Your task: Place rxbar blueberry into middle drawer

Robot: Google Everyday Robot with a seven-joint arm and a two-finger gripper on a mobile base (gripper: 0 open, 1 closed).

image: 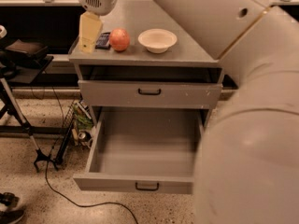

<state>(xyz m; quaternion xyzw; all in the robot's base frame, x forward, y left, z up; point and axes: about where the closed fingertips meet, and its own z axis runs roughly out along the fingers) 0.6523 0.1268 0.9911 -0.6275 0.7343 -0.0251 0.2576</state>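
Note:
The rxbar blueberry (103,40) is a small dark wrapper lying flat on the cabinet top near its left edge, just left of a round orange-red fruit (119,39). My gripper (87,45) hangs over the top's left edge, right beside the bar, and covers its left part. I cannot see whether it touches the bar. The middle drawer (105,160) is pulled wide open below and holds nothing, and its black handle (147,186) faces the front.
A white bowl (157,39) stands right of the fruit. The upper drawer front (187,95) is slightly ajar. My arm (247,125) fills the right side of the view. A tripod stand (18,111), cables and clutter sit on the floor at left.

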